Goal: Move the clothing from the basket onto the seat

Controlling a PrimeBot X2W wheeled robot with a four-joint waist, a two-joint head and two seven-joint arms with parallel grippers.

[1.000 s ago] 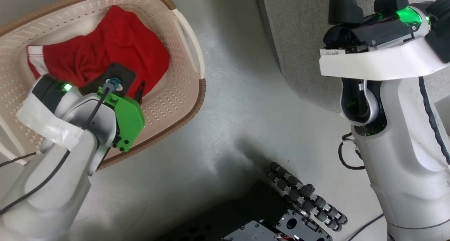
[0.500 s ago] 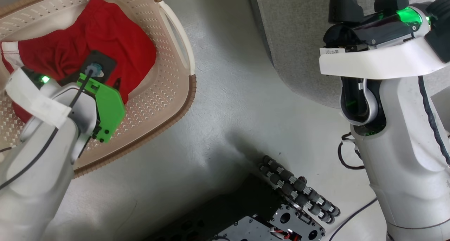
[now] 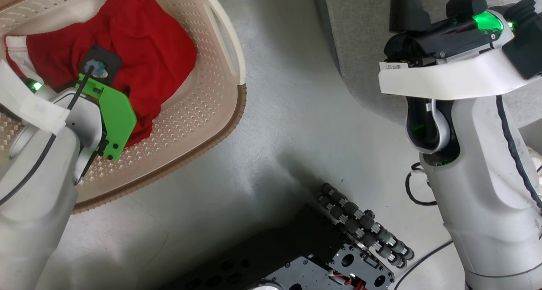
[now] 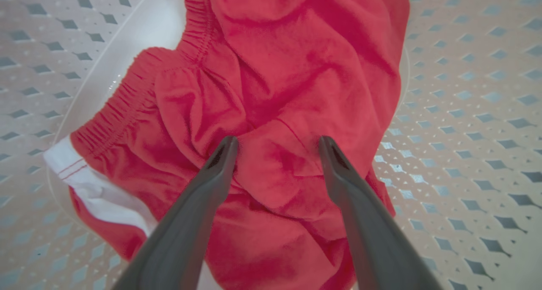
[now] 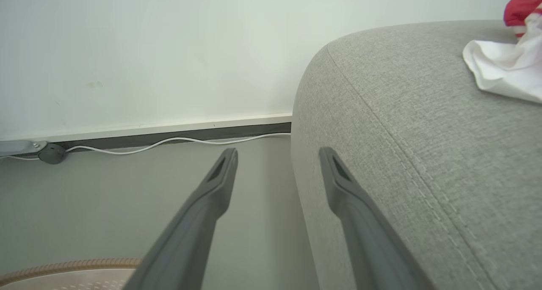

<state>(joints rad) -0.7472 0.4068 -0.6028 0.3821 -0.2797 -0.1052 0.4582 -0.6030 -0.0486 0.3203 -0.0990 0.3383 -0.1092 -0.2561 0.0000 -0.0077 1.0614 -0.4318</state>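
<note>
Head view: the clothing lies crumpled inside the basket and covers most of its floor. A white panel shows at the heap's edge farthest from the basket's right handle. The left forearm reaches in over the basket's near rim. Its wrist hides the fingers, so we cannot read the jaws from here. The seat stands off the basket's right side, with bare floor between

Left wrist view: the left gripper points down into the basket, jaws wide apart, straddling a raised fold near the middle of the heap. We cannot tell whether the tips touch the fabric or hang just over it. Our judgement:
- The cloth is thin, limp and light, with no risk of crushing.
- It will likely drape and trail when lifted, and could catch on the basket's rim.
- A shallow pinch may slip off the smooth weave.
- The best hold is the fold between the fingers, taken deep. The gathered elastic band nearer the basket's wall is thicker and would also serve.

The folds hide whether this is one garment or several, and the basket's base under the heap is covered

Right wrist view: the right gripper has its jaws apart and holds nothing, over the floor beyond the basket. Only a strip of the basket's rim shows, cut off at the lower corner. A white and red cloth lies on the seat well away from the basket, cropped by the frame, so we cannot make out its shape
</note>
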